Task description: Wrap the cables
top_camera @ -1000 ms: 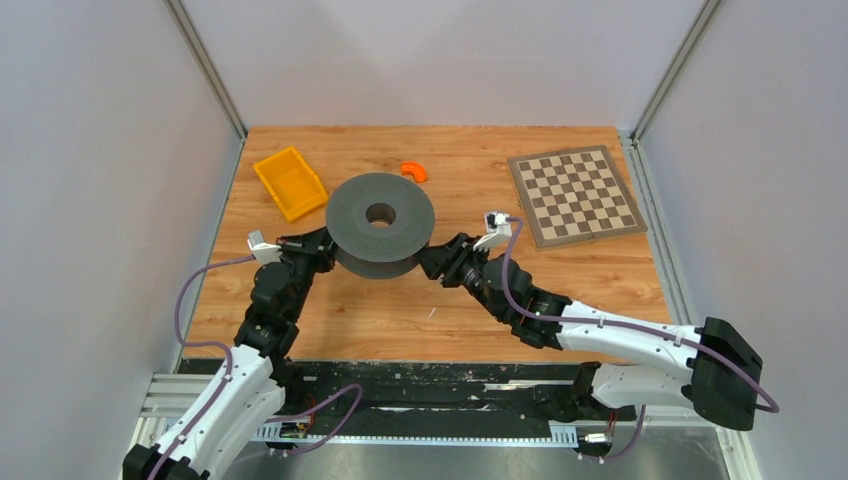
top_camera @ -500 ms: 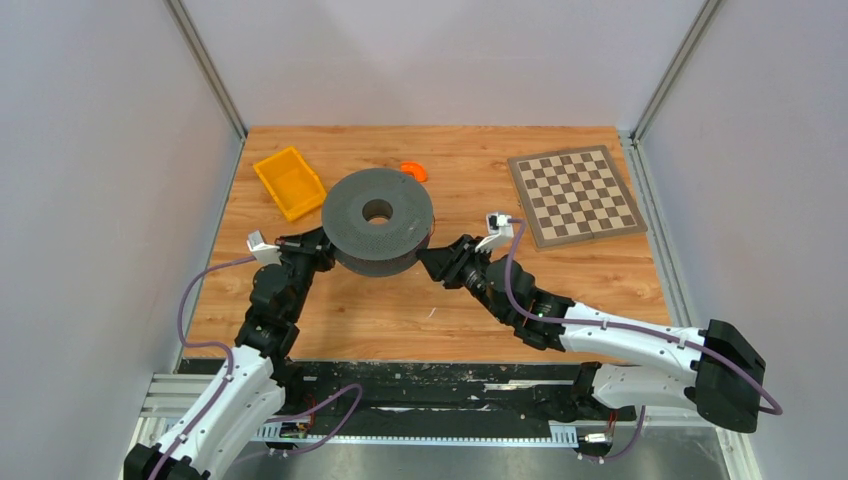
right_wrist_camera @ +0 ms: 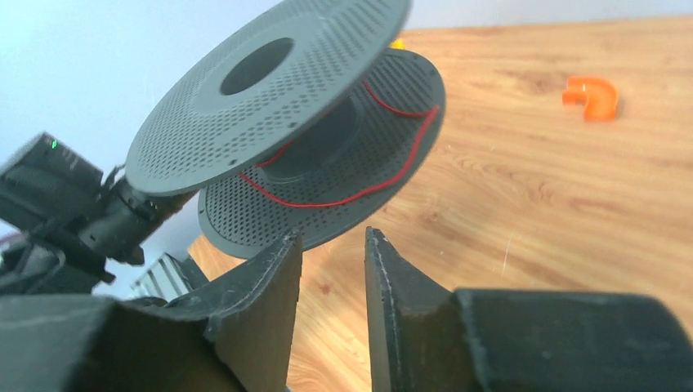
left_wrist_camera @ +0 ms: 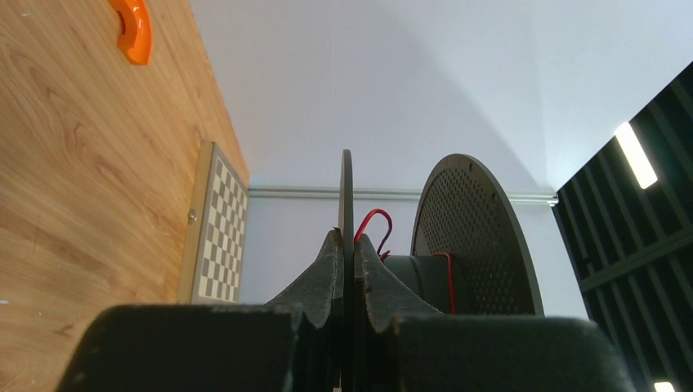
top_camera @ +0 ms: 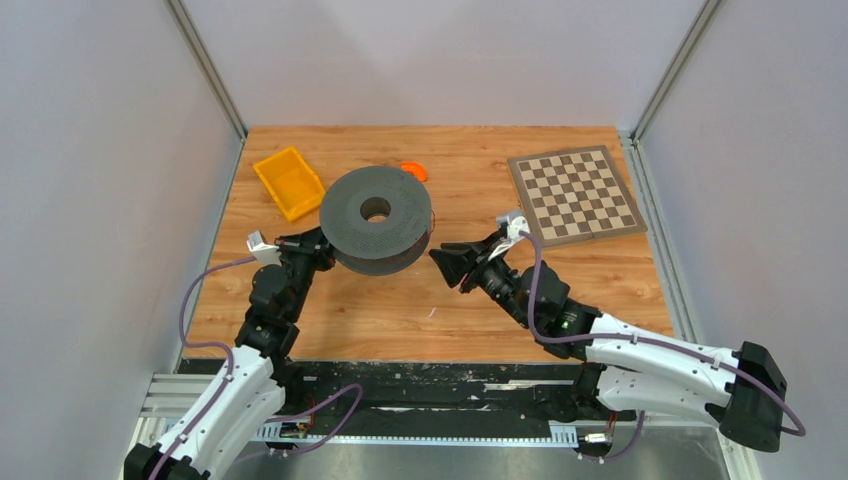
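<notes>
A grey perforated spool [top_camera: 377,218] hangs tilted above the table. My left gripper [top_camera: 320,242] is shut on the rim of its lower flange, and the left wrist view shows the thin flange edge [left_wrist_camera: 346,188] pinched at my left gripper [left_wrist_camera: 346,238]. The cable [right_wrist_camera: 327,202], a thin red wire, lies in loose turns around the hub between the two flanges, and one loop of the cable [left_wrist_camera: 374,220] sticks out beside the fingertips. My right gripper [top_camera: 442,257] stands open just right of the spool, apart from it. Nothing sits between the fingers of my right gripper [right_wrist_camera: 333,238].
A yellow bin [top_camera: 289,182] lies at the back left, close behind the spool. A small orange curved piece [top_camera: 413,170] rests behind the spool. A chessboard [top_camera: 574,194] lies at the back right. Grey walls close in both sides.
My right gripper has pulled back from the spool's right side toward the right and stands apart from it. The spool has shifted slightly left and tilted. The left grip is unchanged.
</notes>
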Controlling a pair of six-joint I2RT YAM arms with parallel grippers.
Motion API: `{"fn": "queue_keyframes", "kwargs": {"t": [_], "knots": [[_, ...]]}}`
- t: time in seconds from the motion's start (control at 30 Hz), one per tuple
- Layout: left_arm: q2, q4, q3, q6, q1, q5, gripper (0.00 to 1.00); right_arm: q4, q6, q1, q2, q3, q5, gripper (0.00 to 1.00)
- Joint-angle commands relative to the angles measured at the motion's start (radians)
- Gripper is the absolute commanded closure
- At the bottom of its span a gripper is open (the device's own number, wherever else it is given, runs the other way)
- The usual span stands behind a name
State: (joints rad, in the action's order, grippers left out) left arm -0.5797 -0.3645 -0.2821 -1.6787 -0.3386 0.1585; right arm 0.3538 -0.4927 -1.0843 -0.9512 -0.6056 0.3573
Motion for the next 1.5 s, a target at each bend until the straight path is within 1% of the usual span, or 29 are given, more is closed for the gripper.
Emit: {"fn": "queue_keyframes", "kwargs": {"t": [0.0,0.07,0.13,0.3,0.4,0.5,0.73,1.03,1.37,1.4,1.47], "knots": [[0.014,-0.117,-0.016,-0.047,0.005,0.005,1.00,0.149,0.403,-0.001,0.006,0.017,-0.176,0.65],[0.015,-0.112,-0.017,-0.046,0.004,0.005,1.00,0.169,0.561,0.000,-0.010,0.012,-0.252,0.66],[0.015,-0.108,-0.018,-0.048,0.004,0.005,1.00,0.196,0.651,-0.001,-0.012,0.013,-0.284,0.66],[0.015,-0.099,-0.019,-0.056,0.004,0.004,1.00,0.322,0.803,0.000,-0.026,0.051,-0.340,0.62],[0.014,-0.098,-0.020,-0.057,0.004,0.002,1.00,0.341,0.872,-0.001,-0.060,0.045,-0.341,0.62],[0.016,-0.094,-0.020,-0.060,0.004,-0.002,1.00,0.378,0.922,0.000,-0.086,0.050,-0.396,0.62],[0.017,-0.090,-0.020,-0.064,0.004,-0.005,1.00,0.354,0.959,-0.001,-0.158,-0.009,-0.413,0.63],[0.022,-0.081,-0.021,-0.055,0.005,-0.005,1.00,0.318,0.920,-0.001,-0.223,-0.070,-0.380,0.64],[0.021,-0.071,-0.031,-0.052,0.005,-0.007,1.00,0.252,0.921,-0.001,-0.273,-0.120,-0.372,0.64],[0.019,-0.071,-0.032,-0.051,0.004,-0.009,1.00,0.250,0.921,-0.001,-0.280,-0.125,-0.369,0.65],[0.016,-0.070,-0.033,-0.052,0.004,-0.011,1.00,0.248,0.920,-0.002,-0.298,-0.135,-0.361,0.71]]}}
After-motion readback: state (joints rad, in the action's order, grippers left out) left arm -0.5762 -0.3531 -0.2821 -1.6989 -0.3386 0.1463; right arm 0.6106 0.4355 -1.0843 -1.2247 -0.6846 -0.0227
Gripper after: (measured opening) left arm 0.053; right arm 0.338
